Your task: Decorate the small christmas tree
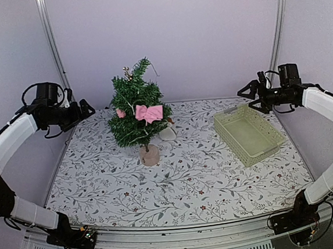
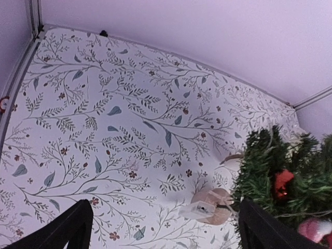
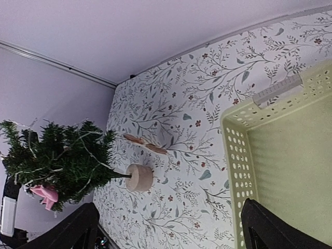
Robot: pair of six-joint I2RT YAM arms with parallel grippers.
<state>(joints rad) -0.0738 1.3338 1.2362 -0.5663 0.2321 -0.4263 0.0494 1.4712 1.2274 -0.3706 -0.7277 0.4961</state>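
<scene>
Left gripper: jaws spread wide; we see patterned cloth and the tree's pale base between the two black fingers in the left wrist view. It grips nothing and hangs in the air.
Left gripper, place: over the left edge of the worktop, towards the far left corner, its fingers pointing right at the tree.
Right gripper: jaws likewise wide apart, with the fingers at either side of the right wrist view. It holds nothing and touches nothing.
Right gripper, place: above the far right corner of the worktop, over the far part of the basket, fingers pointing left.
Small christmas tree: stands left of centre on the worktop, nearer the far edge than the near one, between the two grippers and well apart from both.
Tree, axis: long axis vertical, tip up, round pale base flat on the cloth.
Tree, dressing: we note a pink bow on the right side at mid-height, a small pink piece on the left, a red ornament among the needles, and a thin pale string across the branches.
Beside the base: a small pale item on its far right side; we cannot tell what it is.
Basket: pale green, perforated walls, on the right part of the worktop, one short end towards the far edge.
</scene>
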